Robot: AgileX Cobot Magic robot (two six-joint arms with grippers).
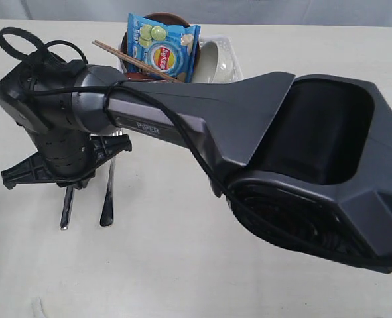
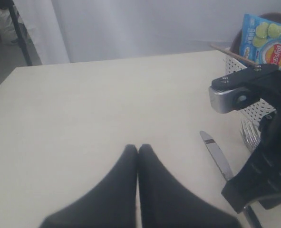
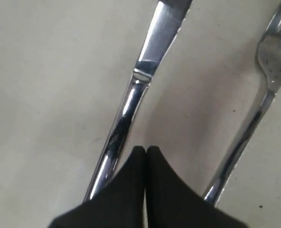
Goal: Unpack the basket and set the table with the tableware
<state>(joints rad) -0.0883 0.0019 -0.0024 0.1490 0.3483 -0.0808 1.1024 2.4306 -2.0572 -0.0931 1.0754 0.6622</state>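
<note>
A steel knife (image 1: 66, 209) (image 3: 130, 102) and a steel fork (image 1: 107, 199) (image 3: 268, 71) lie side by side on the table (image 1: 182, 265), left of centre. My right gripper (image 1: 81, 180) (image 3: 146, 149) reaches across and points down between their handles, shut on nothing. At the back stands the white basket (image 1: 232, 45) (image 2: 256, 111), holding brown chopsticks (image 1: 132, 61), a pale bowl (image 1: 215, 63) and a brown plate (image 1: 166, 18). My left gripper (image 2: 138, 148) is shut and empty over bare table, with the knife blade (image 2: 215, 154) off to its side.
A blue chip bag (image 1: 164, 50) (image 2: 268, 40) leans in the basket over the plate. The right arm (image 1: 282, 132) spans the table from the right and hides much of it. The table's far edge (image 2: 111, 61) meets a pale curtain.
</note>
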